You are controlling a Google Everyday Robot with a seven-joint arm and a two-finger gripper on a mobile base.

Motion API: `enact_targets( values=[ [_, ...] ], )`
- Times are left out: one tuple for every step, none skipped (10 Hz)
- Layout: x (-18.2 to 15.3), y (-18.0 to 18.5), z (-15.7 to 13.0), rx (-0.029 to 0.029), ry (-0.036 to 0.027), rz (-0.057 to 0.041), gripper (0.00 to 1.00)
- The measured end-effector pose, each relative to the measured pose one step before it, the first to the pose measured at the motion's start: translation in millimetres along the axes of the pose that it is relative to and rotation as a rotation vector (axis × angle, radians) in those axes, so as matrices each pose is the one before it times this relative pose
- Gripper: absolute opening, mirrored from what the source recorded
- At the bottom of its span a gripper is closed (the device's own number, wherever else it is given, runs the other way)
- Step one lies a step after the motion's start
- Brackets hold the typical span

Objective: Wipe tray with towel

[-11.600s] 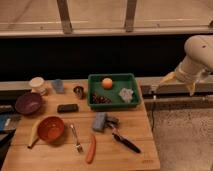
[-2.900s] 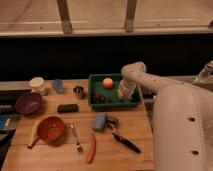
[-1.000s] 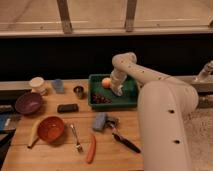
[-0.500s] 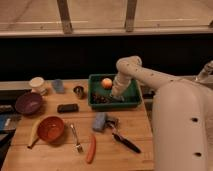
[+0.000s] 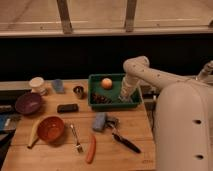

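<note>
Green tray (image 5: 98,77) sits at the back of the table (image 5: 135,131), and the arm reaches down into its right half. The end effector (image 5: 124,94) is low over the tray floor, close to the right wall. It's pinched narrow, and as far as I can tell the pale towel (image 5: 125,98) is bunched in its tip and pressed against the bottom, though cloth and fingers kinda blur together there. So I'd say it's mid-wipe, working the right side. The tray isn't bare: an orange ball (image 5: 106,83) sits near the back and a dark clump (image 5: 100,98) lies at the front left. Next move is probably dragging the towel left across the floor while keeping it pressed down. The tricky bit is steering between the ball and the clump without shoving them around, or dragging the whole tray along the table if it pushes too hard.
</note>
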Motion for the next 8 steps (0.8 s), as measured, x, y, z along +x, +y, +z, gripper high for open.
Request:
enact_targets(
  values=[
    [-17.54, -3.99, 9.15, 0.00933, 0.01285, 0.00378, 0.02],
    [-11.88, 0.26, 6.34, 0.00206, 0.00841, -0.00097, 0.02],
    [-13.33, -0.76, 5.26, -0.00323, 0.00223, -0.00127, 0.02],
    [-7.23, 2.83, 0.78, -0.00968, -0.00276, -0.01085, 0.02],
    [-2.29, 5.80, -2.29, -0.01389, -0.00803, -0.01375, 0.02],
    [-1.46, 7.66, -5.94, -0.01293, -0.01792, -0.01557, 0.02],
    [5.10, 15.13, -7.01, -0.01953, -0.01445, -0.02508, 0.02],
    [6.11, 15.08, -6.16, -0.02288, -0.01541, -0.01999, 0.02]
  ],
)
